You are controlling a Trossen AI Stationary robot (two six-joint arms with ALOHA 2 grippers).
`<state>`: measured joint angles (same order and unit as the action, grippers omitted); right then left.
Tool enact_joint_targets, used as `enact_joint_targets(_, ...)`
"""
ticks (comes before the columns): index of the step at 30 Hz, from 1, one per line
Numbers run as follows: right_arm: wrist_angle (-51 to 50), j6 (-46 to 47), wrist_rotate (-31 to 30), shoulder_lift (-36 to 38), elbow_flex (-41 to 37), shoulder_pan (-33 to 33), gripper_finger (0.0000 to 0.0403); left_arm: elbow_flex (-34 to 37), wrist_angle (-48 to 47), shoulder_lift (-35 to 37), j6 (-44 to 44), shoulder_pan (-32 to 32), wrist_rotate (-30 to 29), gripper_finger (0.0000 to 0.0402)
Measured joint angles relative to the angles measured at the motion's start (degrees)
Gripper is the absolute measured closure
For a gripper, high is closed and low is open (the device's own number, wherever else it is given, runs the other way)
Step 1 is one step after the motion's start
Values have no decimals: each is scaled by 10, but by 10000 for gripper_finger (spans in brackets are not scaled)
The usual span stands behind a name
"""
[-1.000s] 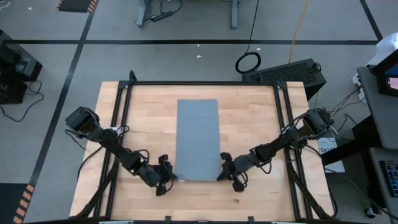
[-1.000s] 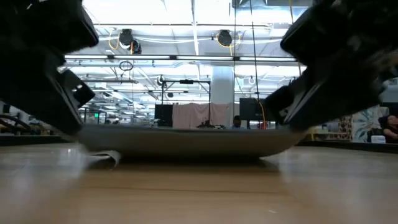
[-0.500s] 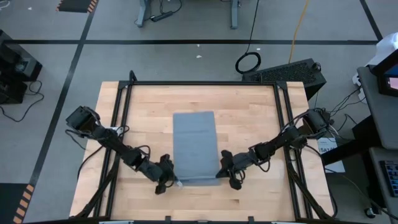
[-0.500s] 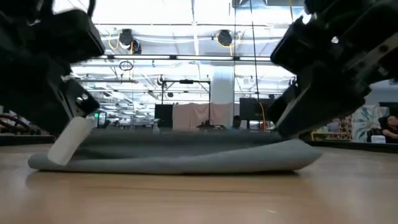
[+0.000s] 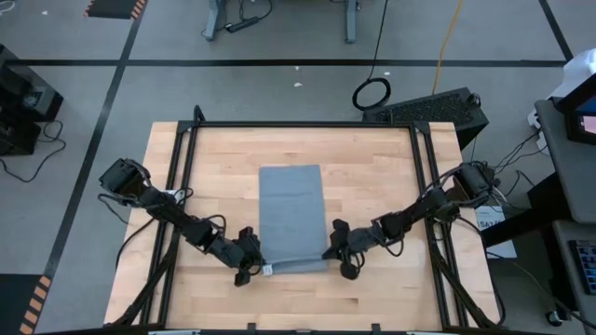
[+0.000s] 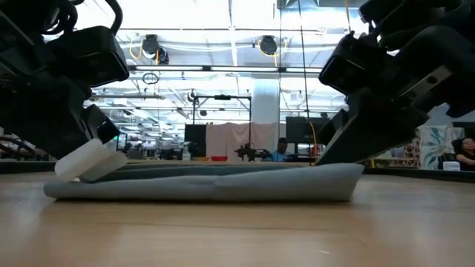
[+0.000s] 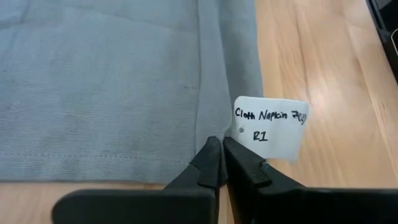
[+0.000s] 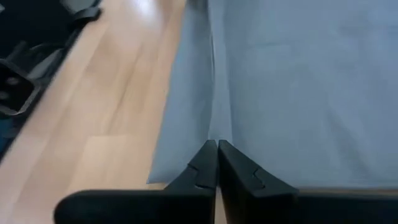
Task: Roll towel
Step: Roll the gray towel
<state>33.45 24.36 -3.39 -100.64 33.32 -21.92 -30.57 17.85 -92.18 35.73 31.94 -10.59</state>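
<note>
The grey towel [image 5: 291, 214] lies flat on the wooden table [image 5: 372, 158], its long sides running near to far. Its near end [image 6: 208, 191] shows as a thick doubled edge in the low view. A white tag [image 7: 270, 127] sticks out at its near left corner. My left gripper [image 5: 255, 268] is shut at that corner, next to the tag. My right gripper [image 5: 333, 253] is shut at the near right corner. Both grippers are low, just above the table. My left gripper [image 7: 221, 142] pinches the towel's near left corner [image 7: 210, 124] between its two fingers, right beside the tag. It comes in low, slanting from the table's left side. The corner rests on the table. My right gripper [image 8: 217, 144] pinches a fold of the towel at its near right corner [image 8: 214, 121]. It comes in low from the table's right side. The cloth beyond the fingers lies flat on the table.
A black frame [image 5: 298, 125] runs along the table's far edge and down both sides. Bare wood lies to either side of the towel and beyond its far edge. The floor behind holds cables and a black case [image 5: 438, 107].
Both grippers have lowered the towel's near end, held up off the table a second ago, onto the wood and moved a little toward the far edge. The towel's far edge has drawn nearer, so the towel looks shorter. The tag has flipped up into view.
</note>
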Motion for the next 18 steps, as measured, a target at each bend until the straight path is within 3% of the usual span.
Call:
enact_joint_targets(4, 5, -39, -52, 0, 0, -14, 365, 0, 0, 0, 0, 0, -1, 380)
enact_joint_targets(9, 7, -127, -88, 6, 0, -42, 293, 0, 0, 0, 2, 0, -2, 379)
enact_joint_targets(14, 12, -165, -121, 12, 0, -87, 229, 0, -8, 0, 16, 0, -12, 378)
enact_joint_targets(18, 6, -175, -187, 12, 0, -127, 199, 0, -9, 0, 30, 0, -12, 377)
